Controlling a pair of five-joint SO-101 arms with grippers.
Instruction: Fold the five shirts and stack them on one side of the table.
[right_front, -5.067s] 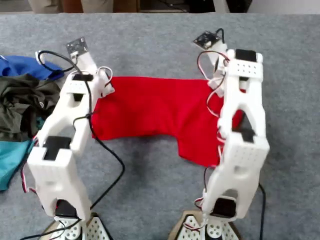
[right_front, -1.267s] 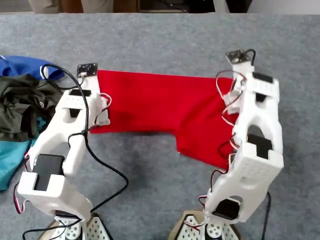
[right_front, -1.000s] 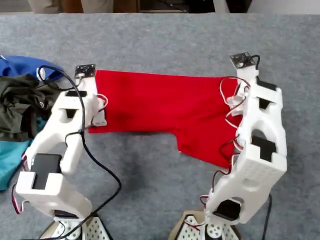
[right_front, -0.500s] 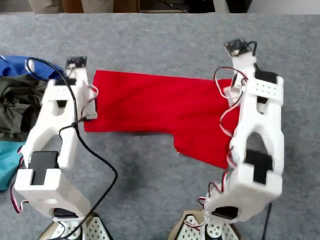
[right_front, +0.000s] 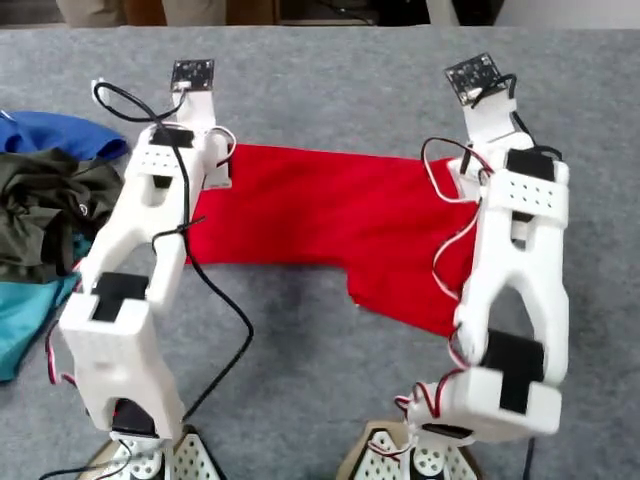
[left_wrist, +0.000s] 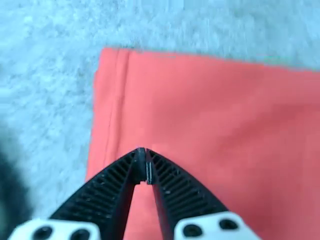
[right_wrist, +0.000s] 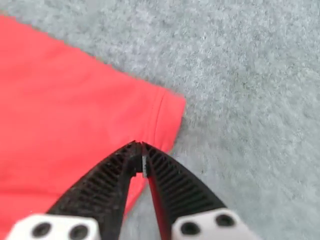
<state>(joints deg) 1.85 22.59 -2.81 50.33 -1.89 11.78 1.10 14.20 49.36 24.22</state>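
A red shirt (right_front: 320, 215) lies flat across the middle of the grey table, with one sleeve (right_front: 410, 295) hanging toward the near side. In the left wrist view my left gripper (left_wrist: 141, 167) is shut with its tips together, hovering over the red shirt (left_wrist: 215, 115) close to its hemmed edge. My right gripper (right_wrist: 140, 160) is also shut, above the red shirt's far right corner, with nothing held. In the high view the left arm (right_front: 150, 220) covers the shirt's left edge and the right arm (right_front: 515, 230) covers its right edge.
A loose pile of shirts sits at the table's left edge: a blue one (right_front: 55, 132), a dark olive one (right_front: 45, 205) and a teal one (right_front: 25, 315). Bare grey table (right_front: 330, 90) stretches beyond the red shirt and in front of it.
The red shirt was pulled flatter and wider over the earlier frames. In the last half second both grippers rose, and the shirt stayed where it was.
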